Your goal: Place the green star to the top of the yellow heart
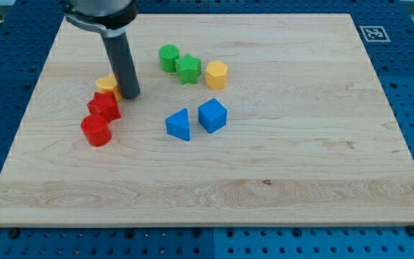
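Note:
The green star (188,69) lies on the wooden board near the view's top middle, touching a green round block (169,57) on its left and close to a yellow hexagon (216,74) on its right. The yellow heart (107,84) lies to the left, partly hidden behind my rod. My tip (131,95) rests on the board just right of the yellow heart and well left of the green star.
A red star-like block (103,106) and a red round block (95,131) sit just below the yellow heart. A blue triangle (179,124) and a blue block (212,115) lie below the green star. The wooden board (300,144) sits on a blue perforated table.

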You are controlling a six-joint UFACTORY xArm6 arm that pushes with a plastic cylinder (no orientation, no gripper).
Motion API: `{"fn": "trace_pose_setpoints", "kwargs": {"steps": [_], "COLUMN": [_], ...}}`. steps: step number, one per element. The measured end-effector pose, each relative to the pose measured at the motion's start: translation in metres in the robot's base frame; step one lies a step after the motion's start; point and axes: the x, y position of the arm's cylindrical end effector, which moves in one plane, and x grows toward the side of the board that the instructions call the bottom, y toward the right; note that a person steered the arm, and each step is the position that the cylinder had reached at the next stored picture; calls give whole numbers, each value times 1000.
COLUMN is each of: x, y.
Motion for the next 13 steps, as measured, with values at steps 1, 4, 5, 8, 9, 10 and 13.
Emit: {"fn": "trace_pose_setpoints", "kwargs": {"steps": [1, 4, 5, 8, 9, 10, 13], "x": [-5, -24, -39, -58, -57, -56, -49], "y": [19, 149, 175, 129, 88, 47, 126]}}
